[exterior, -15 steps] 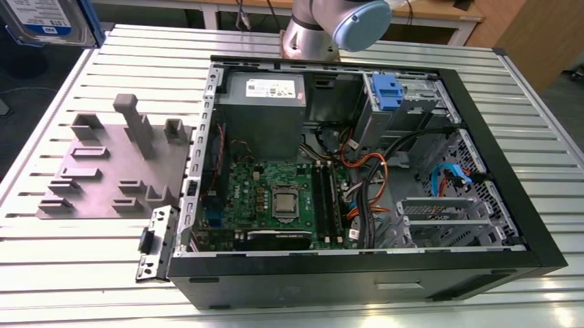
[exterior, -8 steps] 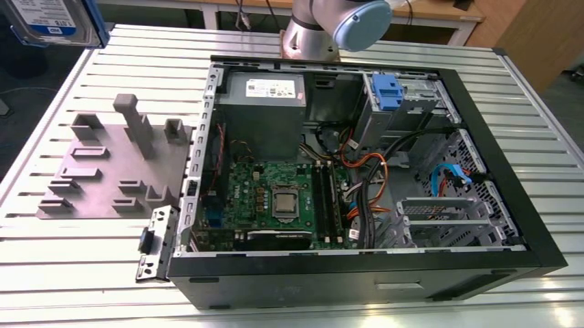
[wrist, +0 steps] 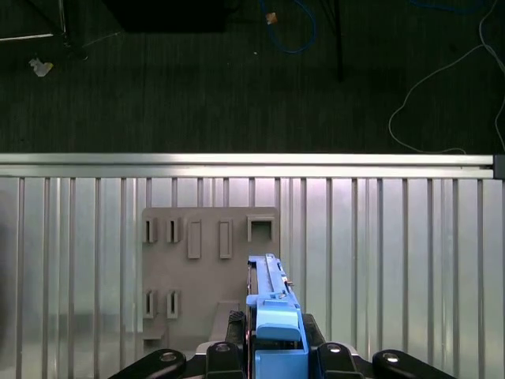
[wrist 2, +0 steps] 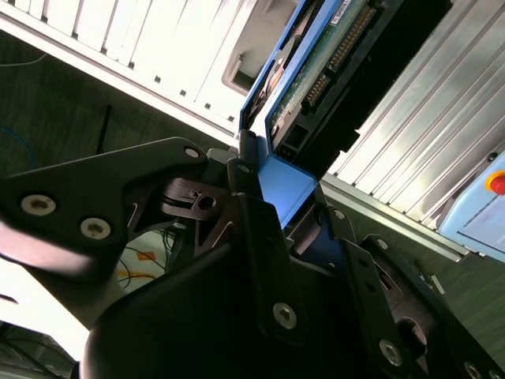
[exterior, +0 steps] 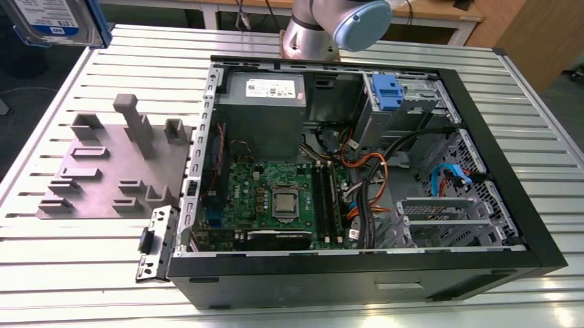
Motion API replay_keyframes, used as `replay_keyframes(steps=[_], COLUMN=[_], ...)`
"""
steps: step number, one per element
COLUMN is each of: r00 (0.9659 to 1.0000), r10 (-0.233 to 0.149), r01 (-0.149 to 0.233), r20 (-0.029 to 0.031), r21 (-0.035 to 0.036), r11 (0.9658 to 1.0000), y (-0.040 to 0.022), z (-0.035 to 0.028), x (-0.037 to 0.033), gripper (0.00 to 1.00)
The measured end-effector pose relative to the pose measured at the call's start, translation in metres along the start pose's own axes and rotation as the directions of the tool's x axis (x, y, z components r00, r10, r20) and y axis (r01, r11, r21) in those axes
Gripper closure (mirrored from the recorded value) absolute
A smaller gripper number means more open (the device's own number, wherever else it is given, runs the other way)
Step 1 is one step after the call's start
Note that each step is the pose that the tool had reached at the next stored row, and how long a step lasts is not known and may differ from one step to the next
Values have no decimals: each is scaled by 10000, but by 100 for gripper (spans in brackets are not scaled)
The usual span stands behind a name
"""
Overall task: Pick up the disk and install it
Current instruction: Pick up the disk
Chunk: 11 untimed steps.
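- The flat silver metal disk in its blue plastic carrier frame (wrist: 270, 288) is clamped between the closed black gripper (wrist 2: 282, 188) fingers.
- It is held above the grey slotted plastic plate (wrist: 207, 272).

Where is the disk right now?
The disk is up in the exterior view's top left corner, left of the open computer case, beyond the grey holder block; the pincer grips it.

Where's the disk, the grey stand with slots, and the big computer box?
the disk (exterior: 48, 16), exterior view, on its white-and-blue label.
the grey stand (exterior: 114, 167), exterior view, on a flat part of its base.
the computer box (exterior: 365, 270), exterior view, on its black near wall.
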<state>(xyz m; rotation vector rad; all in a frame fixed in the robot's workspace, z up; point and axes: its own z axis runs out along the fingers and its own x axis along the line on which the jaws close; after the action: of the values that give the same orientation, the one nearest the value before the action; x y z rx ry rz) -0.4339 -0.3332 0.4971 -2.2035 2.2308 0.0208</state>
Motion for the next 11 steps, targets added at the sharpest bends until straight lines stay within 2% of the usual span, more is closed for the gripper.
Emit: replay_keyframes(steps=[7, 9, 11], r00=[10000, 10000, 10000], r10=[1, 0, 0], r01=[-1, 0, 0], r20=[0, 0, 0], r21=[0, 0, 0], r11=[10000, 10000, 10000], y=[-13, -43, -45], z=[0, 0, 0], x=[0, 0, 0], gripper=[63, 63, 63])
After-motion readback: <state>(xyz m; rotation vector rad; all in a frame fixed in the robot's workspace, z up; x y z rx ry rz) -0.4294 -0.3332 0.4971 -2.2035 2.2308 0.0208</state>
